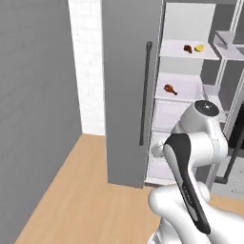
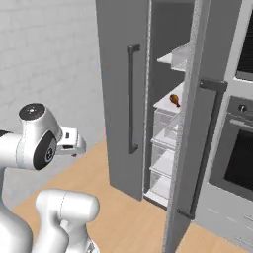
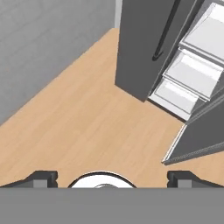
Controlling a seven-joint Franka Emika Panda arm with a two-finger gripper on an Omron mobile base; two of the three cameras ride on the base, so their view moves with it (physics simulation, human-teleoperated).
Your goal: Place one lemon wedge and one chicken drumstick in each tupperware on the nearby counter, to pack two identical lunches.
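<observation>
Chicken drumstick [image 1: 170, 89] lies on a middle fridge shelf [image 1: 183, 93]; a second drumstick [image 1: 188, 48] and a lemon wedge [image 1: 199, 48] sit side by side on the shelf above, toward 1 o'clock from the arm. Fingers [image 3: 41, 178] stand wide and empty, aimed at the floor [image 3: 87, 127]. Judged step: the first pick has not begun. Next move: turn the base to the right, with the arm held as it is.

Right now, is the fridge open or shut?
Open: one fridge door is swung out, and shelves hold a chicken drumstick.
</observation>
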